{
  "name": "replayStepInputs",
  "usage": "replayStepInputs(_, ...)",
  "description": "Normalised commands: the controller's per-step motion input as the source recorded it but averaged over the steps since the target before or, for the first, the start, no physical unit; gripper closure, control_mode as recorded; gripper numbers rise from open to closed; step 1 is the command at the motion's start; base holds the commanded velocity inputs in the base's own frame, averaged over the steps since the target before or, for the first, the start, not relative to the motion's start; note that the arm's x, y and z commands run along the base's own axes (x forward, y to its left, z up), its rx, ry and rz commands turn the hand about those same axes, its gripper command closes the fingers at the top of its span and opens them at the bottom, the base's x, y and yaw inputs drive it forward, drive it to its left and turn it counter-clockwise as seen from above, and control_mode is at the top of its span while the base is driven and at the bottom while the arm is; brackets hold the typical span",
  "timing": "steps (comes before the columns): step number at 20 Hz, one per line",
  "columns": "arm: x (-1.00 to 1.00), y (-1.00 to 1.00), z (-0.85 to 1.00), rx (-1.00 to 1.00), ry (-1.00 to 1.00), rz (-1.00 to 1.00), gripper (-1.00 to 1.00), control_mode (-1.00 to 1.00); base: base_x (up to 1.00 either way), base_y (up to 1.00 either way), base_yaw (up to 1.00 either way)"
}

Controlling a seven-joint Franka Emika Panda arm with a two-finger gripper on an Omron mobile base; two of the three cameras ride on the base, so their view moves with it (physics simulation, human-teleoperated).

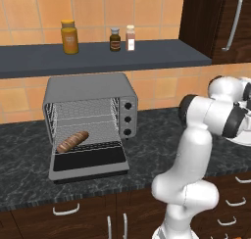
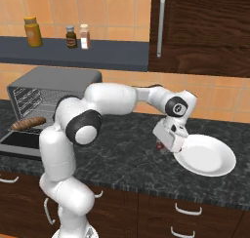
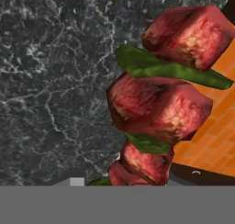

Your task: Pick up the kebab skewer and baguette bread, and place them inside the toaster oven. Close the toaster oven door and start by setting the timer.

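**One loaf in the oven, skewer at the hand**

Two task items are visible. The baguette bread [image 1: 72, 141] lies on the lower wire rack of the toaster oven [image 1: 88, 88], at the front left of the cavity, tilted with its right end further back. From the right base view the same loaf [image 2: 28, 123] shows at the mouth of the oven. The toaster oven door [image 1: 89, 163] is dropped fully open, lying flat on the dark marbled counter [image 1: 162, 140].

Three black knobs [image 1: 128, 119] sit in a column on the oven's right face.

The arm reaches right, away from the oven. Gripper [image 2: 165, 145] hangs just above the counter, beside the left rim of a white plate [image 2: 215, 169]. A small reddish piece shows at its tip in the right base view. The hand view shows the kebab skewer [image 3: 160, 108] very close to the camera: red meat cubes with green slices between them, running from the bottom edge to the upper right. Fingertips are hidden behind the food; the skewer appears pinched between the jaws, its near end at the fingers.

On the shelf [image 1: 98, 57] above the oven: an orange jar [image 1: 69, 37], a dark bottle [image 1: 115, 39], a pale shaker [image 1: 130, 38]
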Motion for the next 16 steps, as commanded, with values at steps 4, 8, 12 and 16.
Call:
replayStepInputs(4, -0.7, 1.0, 0.15, -0.11, -0.12, 0.16, 1.0, -1.0, 0.0, 0.0, 0.0)
replayStepInputs(8, -0.51, 1.0, 0.23, -0.11, -0.16, 0.14, 1.0, -1.0, 0.0, 0.0, 0.0)
replayStepInputs(12, -0.3, 1.0, 0.36, -0.1, -0.15, 0.15, 1.0, -1.0, 0.0, 0.0, 0.0)
replayStepInputs(16, -0.17, 1.0, 0.35, -0.11, -0.2, 0.17, 1.0, -1.0, 0.0, 0.0, 0.0)
